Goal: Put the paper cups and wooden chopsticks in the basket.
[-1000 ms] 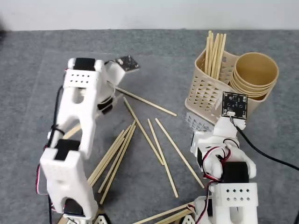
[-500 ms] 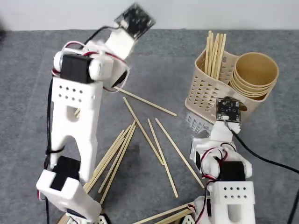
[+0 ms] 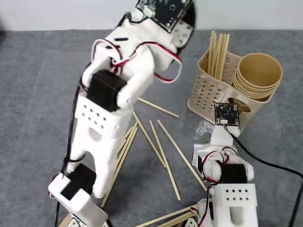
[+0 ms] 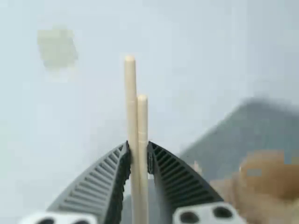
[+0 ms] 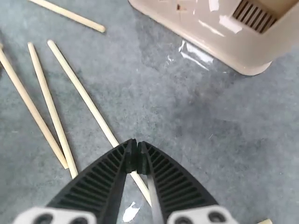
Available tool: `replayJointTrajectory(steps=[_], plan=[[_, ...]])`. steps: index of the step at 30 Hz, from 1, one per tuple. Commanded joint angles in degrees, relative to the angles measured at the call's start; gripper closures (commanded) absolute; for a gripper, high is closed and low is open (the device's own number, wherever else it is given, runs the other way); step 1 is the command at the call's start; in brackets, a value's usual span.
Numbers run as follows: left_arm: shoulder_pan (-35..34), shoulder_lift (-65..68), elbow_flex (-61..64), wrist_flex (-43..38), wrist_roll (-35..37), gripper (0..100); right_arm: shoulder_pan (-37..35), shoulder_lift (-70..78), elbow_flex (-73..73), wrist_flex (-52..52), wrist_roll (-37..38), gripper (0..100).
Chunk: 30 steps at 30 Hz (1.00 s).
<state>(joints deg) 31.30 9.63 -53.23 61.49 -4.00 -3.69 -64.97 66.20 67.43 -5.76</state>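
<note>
Left arm high with two sticks, right arm low beside the basket.
The left fingers [image 4: 122, 161] clamp two wooden chopsticks [image 4: 131, 102]. The right fingers [image 5: 128, 156] are closed and empty over loose chopsticks [image 3: 163, 146] on the bench [image 3: 28, 94]. The paper cups [image 3: 259, 71] sit stacked in the basket [image 3: 203, 94].

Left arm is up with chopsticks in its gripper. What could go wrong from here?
1. The left gripper pinches two chopsticks side by side with uneven ends; one might slip out on the way over.
2. The basket compartment already holds upright chopsticks, so the pair may catch on them or on the rim.
3. The right gripper, shut, sits close beside the basket; the arms could collide there.
</note>
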Motion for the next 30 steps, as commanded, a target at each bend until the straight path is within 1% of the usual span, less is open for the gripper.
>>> replayJointTrajectory(steps=[1,4,8,13,25,27,30], plan=[[2.0,-1.2,-2.7,-10.0,6.8,99,0.0,-1.1,0.1,-0.3,0.7,99.1],[2.0,1.7,-2.7,-16.0,12.1,99,0.0,-1.1,0.2,-0.8,0.7,99.1],[2.0,5.5,-2.9,-19.8,17.7,99,0.0,-1.1,3.1,-4.5,0.7,99.1],[2.1,9.4,-2.7,-22.3,19.3,99,0.0,-1.1,6.4,-9.2,0.8,99.1],[4.6,19.5,-2.7,-22.2,19.3,99,0.3,-1.1,6.4,-9.2,0.8,99.1],[4.3,20.2,-2.8,-21.5,19.3,97,0.3,-1.1,6.4,-9.2,0.8,99.1],[4.2,19.1,-3.1,-16.7,19.3,89,0.3,-1.1,6.4,-9.3,0.8,99.1]])
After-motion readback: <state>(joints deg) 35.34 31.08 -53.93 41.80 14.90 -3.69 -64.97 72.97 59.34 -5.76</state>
